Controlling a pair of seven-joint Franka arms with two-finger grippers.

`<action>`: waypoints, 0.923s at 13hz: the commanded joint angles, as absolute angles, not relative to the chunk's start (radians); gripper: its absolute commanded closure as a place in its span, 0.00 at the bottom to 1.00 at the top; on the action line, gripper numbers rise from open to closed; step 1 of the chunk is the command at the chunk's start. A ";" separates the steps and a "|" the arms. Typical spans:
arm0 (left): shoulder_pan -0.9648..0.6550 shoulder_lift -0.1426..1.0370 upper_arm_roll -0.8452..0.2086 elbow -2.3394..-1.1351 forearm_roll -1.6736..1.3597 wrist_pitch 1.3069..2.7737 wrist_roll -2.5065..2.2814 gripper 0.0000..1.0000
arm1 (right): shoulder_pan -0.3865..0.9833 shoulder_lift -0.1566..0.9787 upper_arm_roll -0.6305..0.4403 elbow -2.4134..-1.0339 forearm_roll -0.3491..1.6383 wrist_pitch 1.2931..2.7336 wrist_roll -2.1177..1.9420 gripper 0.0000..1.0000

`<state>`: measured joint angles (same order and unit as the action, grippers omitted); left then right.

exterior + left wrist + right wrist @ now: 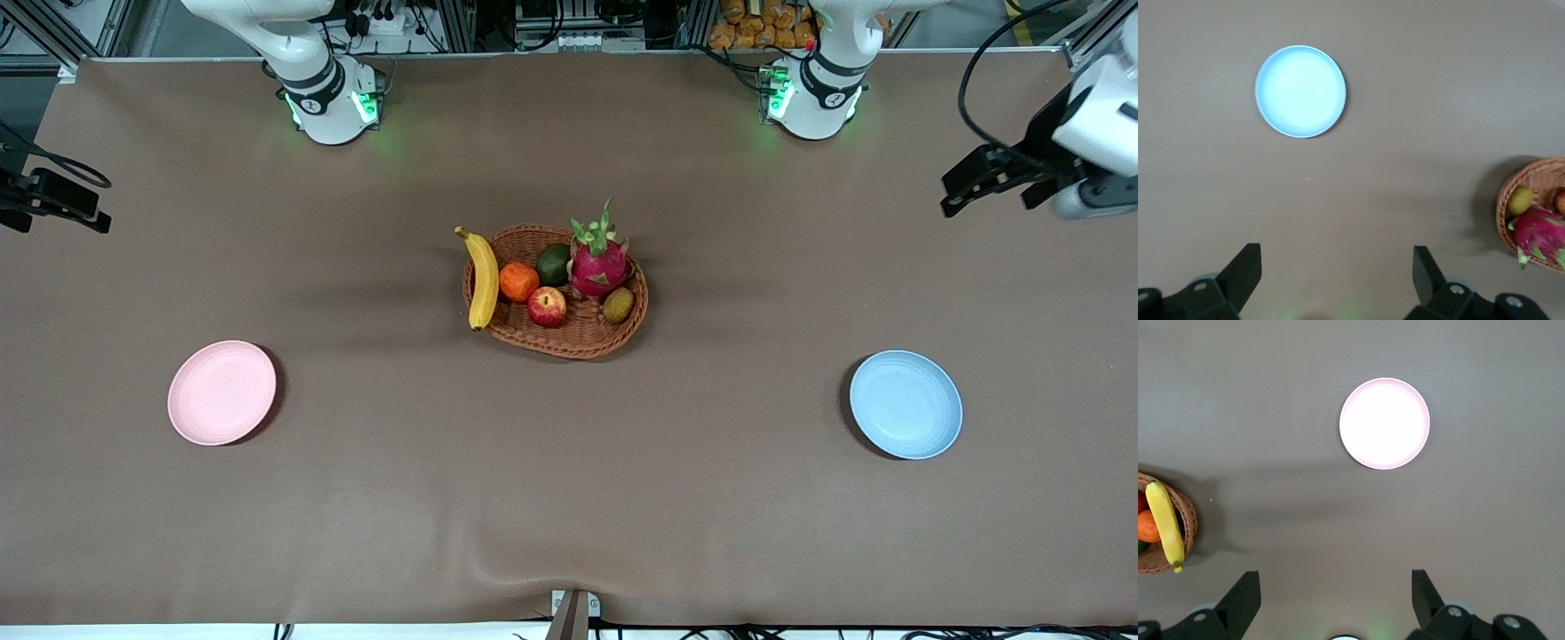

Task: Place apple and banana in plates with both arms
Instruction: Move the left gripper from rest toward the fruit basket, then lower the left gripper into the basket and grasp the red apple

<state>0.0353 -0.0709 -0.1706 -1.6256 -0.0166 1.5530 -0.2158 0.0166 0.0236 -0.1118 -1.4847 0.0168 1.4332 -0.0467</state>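
The yellow banana (483, 280) lies along the wicker basket's (578, 348) rim at mid-table. The red apple (547, 307) sits in the basket beside it. The pink plate (221, 392) lies empty toward the right arm's end, and the blue plate (905, 404) lies empty toward the left arm's end. Both are nearer to the front camera than the basket. My left gripper (991, 191) is open and empty, high over the left arm's end. My right gripper (58, 213) is open and empty over the right arm's end. The left wrist view shows the blue plate (1300, 91). The right wrist view shows the pink plate (1384, 423) and banana (1166, 523).
The basket also holds an orange fruit (518, 282), a green avocado (553, 264), a pink dragon fruit (598, 267) and a kiwi (618, 305). A brown cloth covers the table.
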 commanded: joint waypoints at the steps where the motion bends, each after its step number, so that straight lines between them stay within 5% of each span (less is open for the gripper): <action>1: -0.037 0.021 -0.201 -1.585 -0.057 1.563 -0.227 0.00 | 0.008 0.015 -0.100 -1.482 -0.005 1.433 -0.014 0.00; 6: -0.225 0.184 -0.218 -1.580 -0.075 1.698 -0.432 0.00 | 0.008 0.017 -0.098 -1.482 -0.005 1.433 -0.014 0.00; 12: -0.428 0.489 -0.212 -1.390 -0.069 1.926 -0.737 0.00 | 0.008 0.018 -0.100 -1.476 -0.005 1.433 -0.014 0.00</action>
